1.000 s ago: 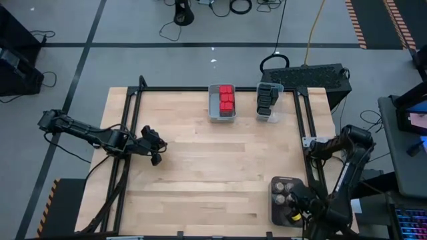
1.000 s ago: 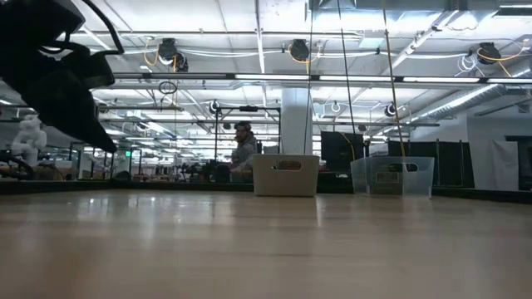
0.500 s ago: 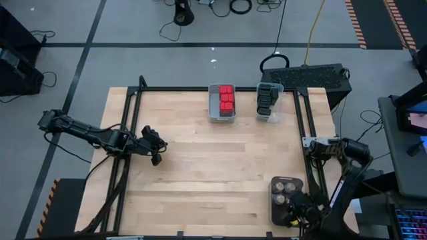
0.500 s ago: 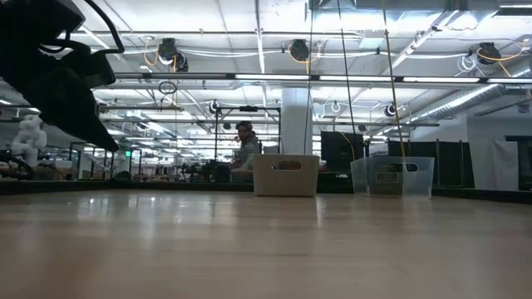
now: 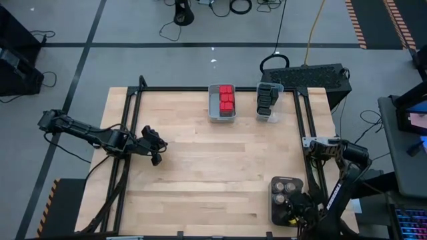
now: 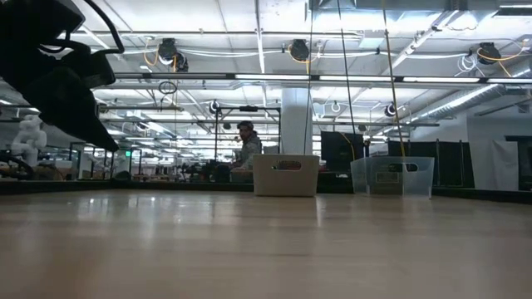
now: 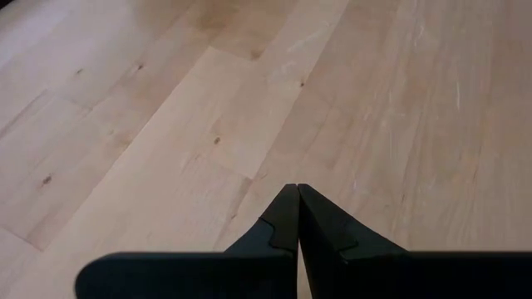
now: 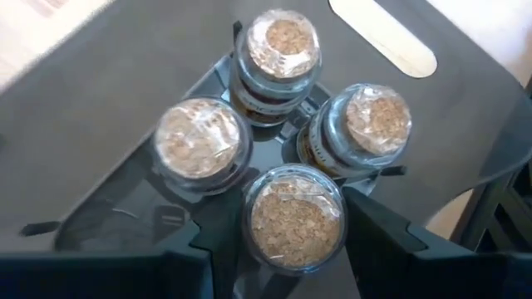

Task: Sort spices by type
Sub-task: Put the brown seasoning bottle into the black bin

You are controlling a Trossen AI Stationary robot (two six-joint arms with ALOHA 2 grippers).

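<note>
1. My right gripper (image 8: 293,237) lowers over a jar (image 8: 294,218) on the dark tray (image 5: 275,207), three jars beside it.
2. My left gripper (image 7: 297,218), clenched, hangs over bare table (image 5: 200,167).
3. Farthest off, red spices (image 5: 226,100) and black spices (image 5: 267,99) sit in their bins.

The middle of the table (image 5: 213,167) is bare wood, so a claw can pass freely there. At the far edge two bins (image 5: 222,102) stand side by side. Four jars (image 8: 287,124) crowd the tray (image 5: 275,207) at the near right corner.

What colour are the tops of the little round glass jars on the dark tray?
Tan-brown tops on the round glass jars, clearest in the right wrist view.
</note>
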